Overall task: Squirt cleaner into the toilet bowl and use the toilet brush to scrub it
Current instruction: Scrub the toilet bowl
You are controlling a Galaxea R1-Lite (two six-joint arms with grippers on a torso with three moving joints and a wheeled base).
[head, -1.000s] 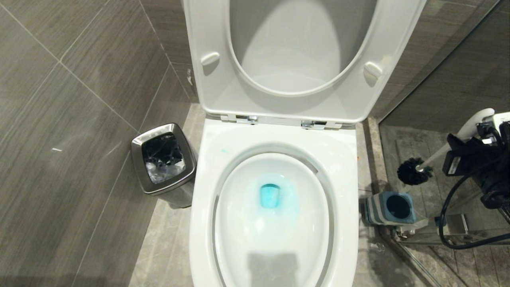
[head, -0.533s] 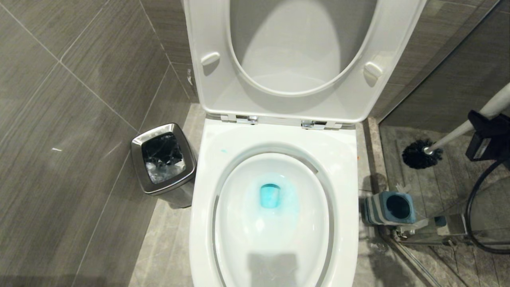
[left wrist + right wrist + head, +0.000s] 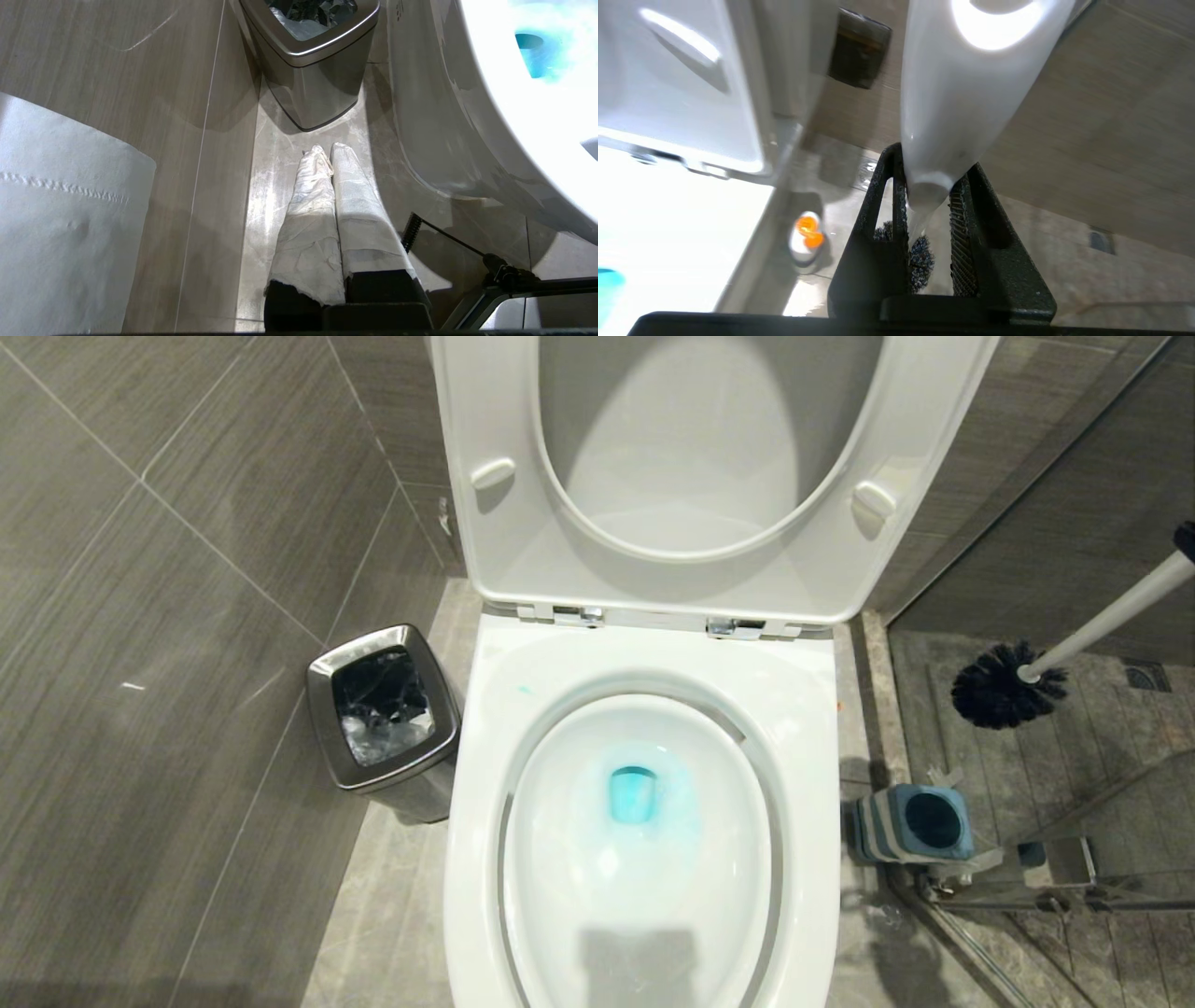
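Off to the right of the toilet, above the shower-side floor, the toilet brush (image 3: 1055,658) hangs in the air with its black bristle head (image 3: 1008,684) low and nearest the toilet and its white handle (image 3: 1116,616) climbing up and away to the right edge of the head view — so its long axis lies on a slant, bristles pointing down and toward the bowl side. My right gripper (image 3: 927,205) is clamped on that handle, the two black fingers pressed against its narrow neck in the right wrist view. The square blue-grey holder (image 3: 913,821) stands empty on the floor just beside the toilet base, below the brush. In the toilet bowl (image 3: 560,859) the turquoise cleaner (image 3: 644,798) already pools around the drain, so I judge the squirting done and the brush fetched; the scrubbing is all still to do, since the bristles are well clear of the bowl. The seat and lid (image 3: 709,467) stand raised. My left gripper (image 3: 327,154) is parked low over the floor between the steel bin (image 3: 313,60) and the toilet's side, its wrapped fingers pressed together on nothing.
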